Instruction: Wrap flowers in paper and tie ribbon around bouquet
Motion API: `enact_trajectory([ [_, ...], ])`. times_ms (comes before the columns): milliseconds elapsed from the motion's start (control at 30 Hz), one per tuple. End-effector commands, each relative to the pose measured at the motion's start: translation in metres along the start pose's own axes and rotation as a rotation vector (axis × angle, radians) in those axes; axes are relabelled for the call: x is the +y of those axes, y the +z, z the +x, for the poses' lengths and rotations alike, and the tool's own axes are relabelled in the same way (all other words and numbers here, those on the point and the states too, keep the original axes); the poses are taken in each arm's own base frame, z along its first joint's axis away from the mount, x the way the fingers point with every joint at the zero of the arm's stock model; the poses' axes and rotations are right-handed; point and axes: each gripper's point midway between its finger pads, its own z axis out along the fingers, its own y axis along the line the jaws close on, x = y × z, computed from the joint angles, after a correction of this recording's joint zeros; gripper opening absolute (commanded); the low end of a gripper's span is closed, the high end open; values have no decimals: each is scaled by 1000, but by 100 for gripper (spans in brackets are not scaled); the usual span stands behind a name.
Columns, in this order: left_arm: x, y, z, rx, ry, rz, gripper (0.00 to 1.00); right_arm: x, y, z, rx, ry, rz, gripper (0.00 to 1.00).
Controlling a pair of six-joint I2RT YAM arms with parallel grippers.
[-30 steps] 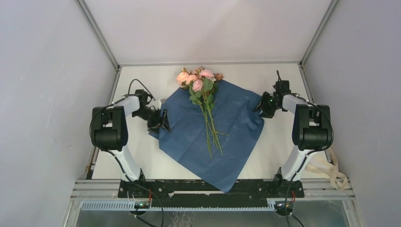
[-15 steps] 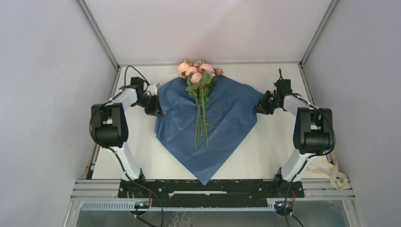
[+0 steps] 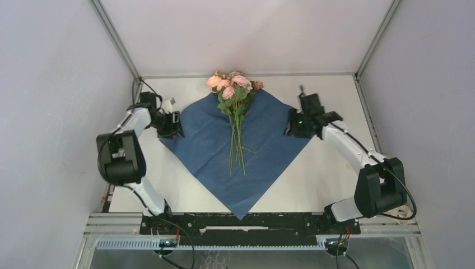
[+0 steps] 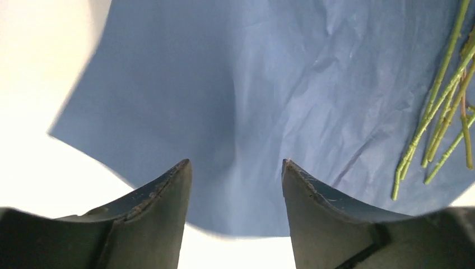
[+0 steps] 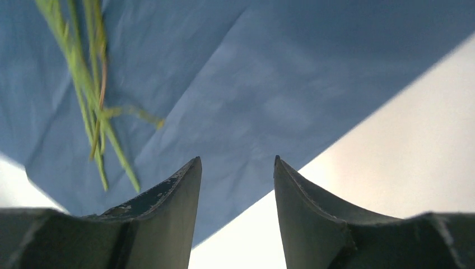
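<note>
Shift: paper [image 3: 263, 140] is flatter and more square-on than a second ago, its near corner drawn leftward and its wrinkles smoothed; the left arm swings outward, the right one reaching further across.
Paper: navy side up, spread as a diamond on the table [image 3: 336, 162], near corner at the rail by the arm bases.
Flowers [image 3: 235, 112]: lie down the middle of the diamond, blooms past the far corner, stems ending about mid-sheet.
Left gripper [image 3: 175, 124]: jaws apart and empty, poised at the left corner, sheet below and nothing between the fingers.
Right gripper [image 3: 290, 128]: jaws apart and empty, poised over the right corner.
Meaning: spreading looks finished and wrapping not yet begun; probably next comes a fold of one side corner over the stems.
Edges: both side corners lie free and flat, likely offering little to pinch.
Room: bare table either side of the lower diamond; side wall close behind the left arm, blooms near the back wall.
Ribbon: not made out in any view.
</note>
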Motion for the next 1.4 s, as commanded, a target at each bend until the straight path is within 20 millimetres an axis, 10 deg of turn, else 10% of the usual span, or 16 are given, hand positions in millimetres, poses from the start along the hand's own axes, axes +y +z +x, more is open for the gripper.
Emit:
enact_trajectory([
  [0,5,-66,-22,-200,166,-164,68,58,-10,80,216,-227,-94,59],
  [200,-58,-75,54,-39,603,-73,70,118,-25,167,384,-296,-241,59],
  [400,-116,-63,152,31,1039,148,79,118,-20,255,505,-291,-225,61],
  [633,-136,-39,193,-67,1357,273,92,130,-17,306,509,-135,-315,63],
  [1033,-164,-8,221,-156,1733,360,94,188,-8,280,415,29,-525,61],
  [1367,-176,1,232,-174,1768,376,98,197,-6,267,389,68,-565,58],
])
